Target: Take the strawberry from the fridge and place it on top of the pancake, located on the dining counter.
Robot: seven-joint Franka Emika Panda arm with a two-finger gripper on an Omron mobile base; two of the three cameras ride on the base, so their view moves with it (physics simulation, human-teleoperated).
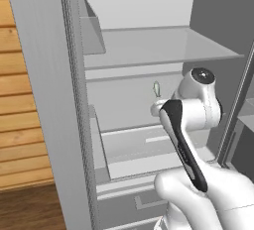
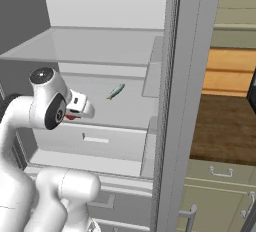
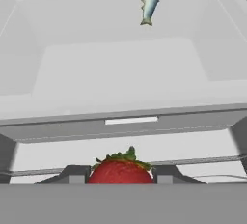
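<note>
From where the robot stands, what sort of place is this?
Probably a home kitchen: an open fridge with glass shelves, holding a small fish, with wooden counter and cabinet drawers alongside.

Flat, even rendered light fills all three views, bright and without a visible source. The tall light grey fridge (image 1: pixel 44 100) has a white interior that reads pale and low in contrast, its glass shelf (image 1: pixel 149 45) showing soft grey shading rather than hard shadows. No glare, no blur or edge distortion; edges look slightly jagged. The warm brown wooden counter (image 2: pixel 225 126) stays darker.
</note>
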